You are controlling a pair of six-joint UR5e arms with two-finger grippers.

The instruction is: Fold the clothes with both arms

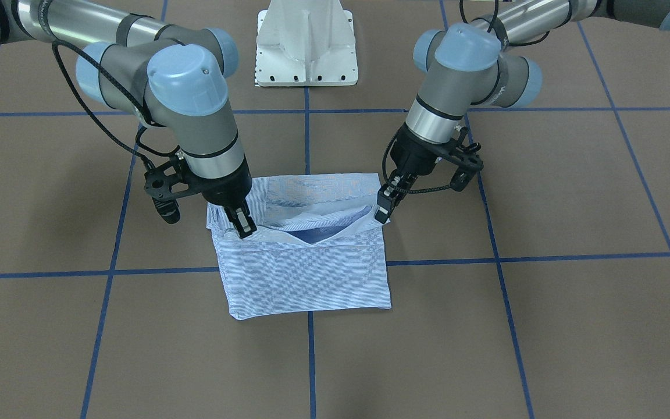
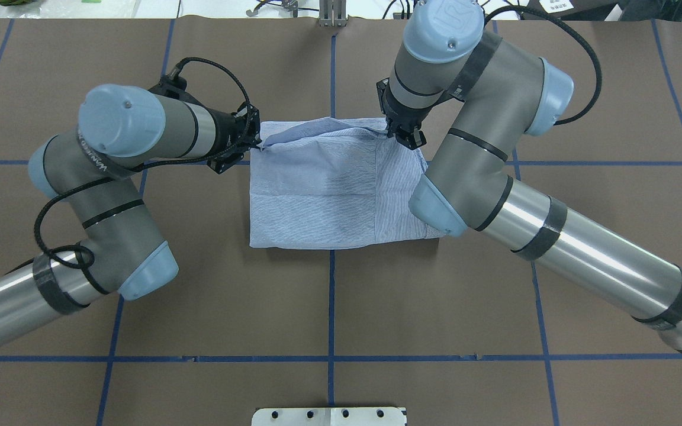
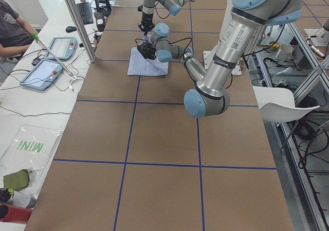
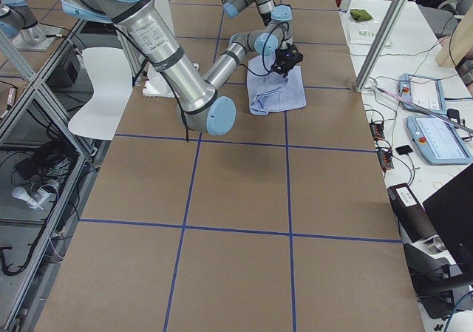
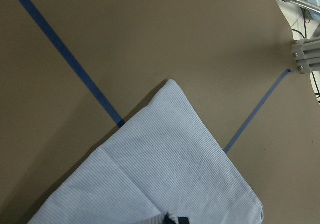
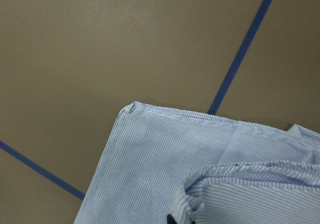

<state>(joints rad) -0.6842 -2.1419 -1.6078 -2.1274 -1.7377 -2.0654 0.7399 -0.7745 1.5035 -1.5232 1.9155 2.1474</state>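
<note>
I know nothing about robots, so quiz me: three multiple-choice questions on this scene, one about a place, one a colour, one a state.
1. The shirt lies: A on a chair; B on the brown table; C on the base.
2. The table's tape lines are: A red; B yellow; C blue.
3. The left end effector and right end effector are: A shut on the shirt; B open above it; C far away.
B, brown surface lies under it; C, the grid is blue; A, each pinches its edge.

Brown surface [image 2: 199,266], gridded with blue tape lines [image 2: 331,296]. Folded pinstriped shirt [image 2: 317,189] lies over one crossing; my white base plate [image 1: 307,58] stands well apart from it.
</note>
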